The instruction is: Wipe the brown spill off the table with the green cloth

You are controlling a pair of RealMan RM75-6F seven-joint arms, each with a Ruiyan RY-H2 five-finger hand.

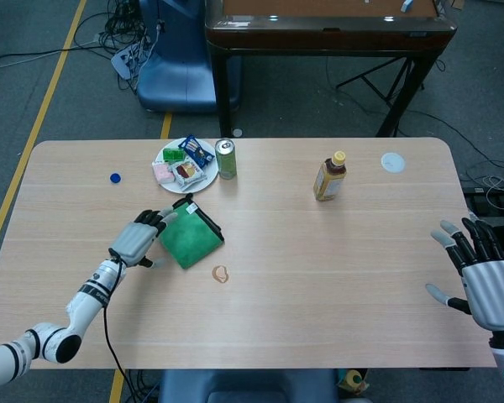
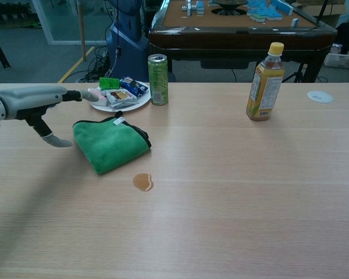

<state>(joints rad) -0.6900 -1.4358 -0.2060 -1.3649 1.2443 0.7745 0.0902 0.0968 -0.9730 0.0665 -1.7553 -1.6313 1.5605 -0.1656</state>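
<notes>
Left robot hand [image 1: 137,242]: fingers spread and holding nothing, reaching over the bench at the near-left edge of the green cloth [image 1: 187,238]; the chest view shows the fingers level above the cloth's left side and the thumb dropped beside it. Whether any fingertip touches the fabric I cannot tell.

Right robot hand [image 1: 485,281]: released, fingers apart, hovering at the bench's right edge, well apart from everything on it.

Green cloth: folded into a rough square, lying flat on the bench [image 1: 336,277], left of centre, with a dark bound hem and a small white tag at its far corner.

Brown spill [image 1: 221,274]: a small puddle just beside the cloth's near corner, toward the robot; the two look close but not overlapping.

Handling, as I judge it: soft, light and limp. It will likely sag and unfold if lifted by one corner, so pressing down flat or bunching the folded thickness at the left edge should hold better.

Edges and room: the wood around the spill is open toward the robot and to the right. Behind the cloth stand a plate of snacks [image 1: 203,180] and a green can [image 1: 226,159]; the can could tip if the cloth were dragged away from the robot. A bottle [image 1: 329,176], a blue cap [image 1: 115,178] and a white disc [image 1: 392,162] lie well apart.
</notes>
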